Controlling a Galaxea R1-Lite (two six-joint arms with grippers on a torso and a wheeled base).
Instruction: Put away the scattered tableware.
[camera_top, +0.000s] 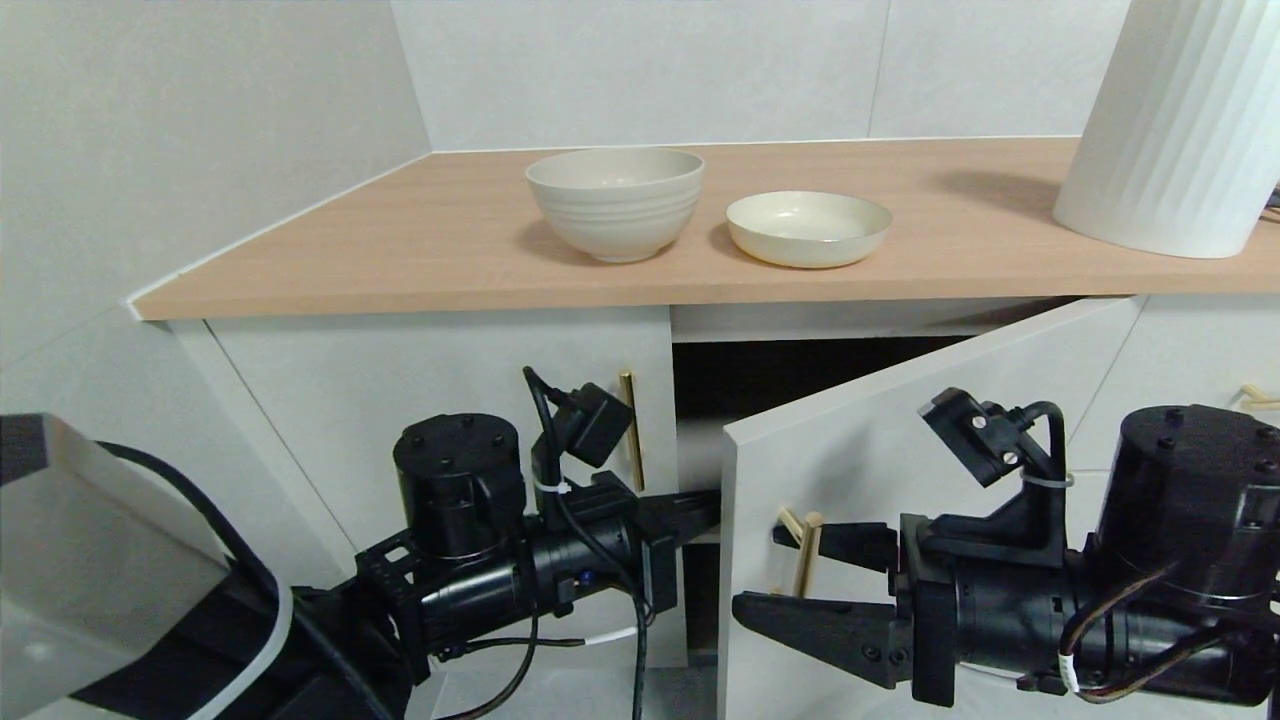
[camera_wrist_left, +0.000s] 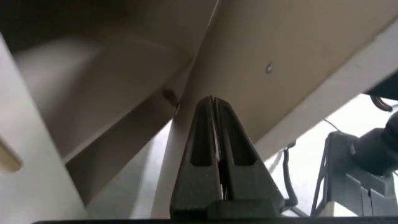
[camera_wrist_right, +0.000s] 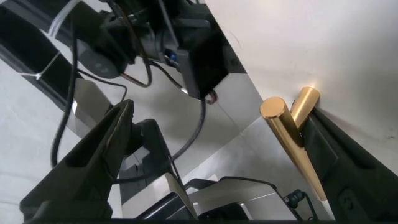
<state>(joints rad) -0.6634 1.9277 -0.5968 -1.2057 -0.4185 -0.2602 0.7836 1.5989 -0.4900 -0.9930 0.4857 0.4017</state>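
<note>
**Bowl and dish on the counter, both pincers at the cabinet door**

Head view: the bowl and the shallow dish sat side by side on the countertop, well above both pincers. The left pincer poked into the gap behind the ajar cabinet door. The right pincer straddled the door's gold handle.

Left wrist view: the left pincer's fingers were pressed together, holding nothing.

Right wrist view: the right pincer's fingers stood apart, with the handle just beside one of them.

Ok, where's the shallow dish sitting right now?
In the head view, the shallow dish sits on the wooden countertop, just right of the deeper bowl and apart from it, above the half-open cabinet door.
</note>
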